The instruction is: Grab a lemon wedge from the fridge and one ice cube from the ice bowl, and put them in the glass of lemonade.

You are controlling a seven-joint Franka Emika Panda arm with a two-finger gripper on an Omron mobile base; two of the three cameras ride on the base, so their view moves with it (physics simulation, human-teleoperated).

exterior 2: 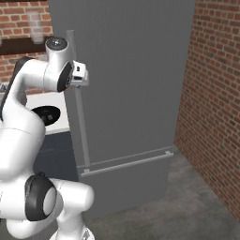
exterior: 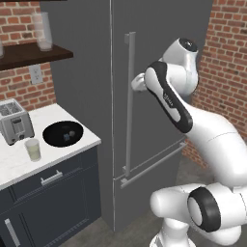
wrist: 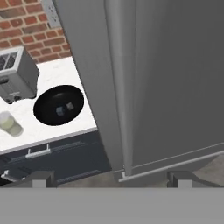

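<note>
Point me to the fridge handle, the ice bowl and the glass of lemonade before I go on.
fridge handle (exterior: 129, 103): left base view, middle of the vertical bar.
ice bowl (exterior: 54, 132): left base view, dark inner floor left of the cubes.
glass of lemonade (exterior: 33, 150): left base view, side of the tumbler.

Arm is raised and bent at the elbow, reaching forward; gripper (wrist: 111, 179) is held wide open, fingers (wrist: 42, 178) spread, nothing gripped.
</note>
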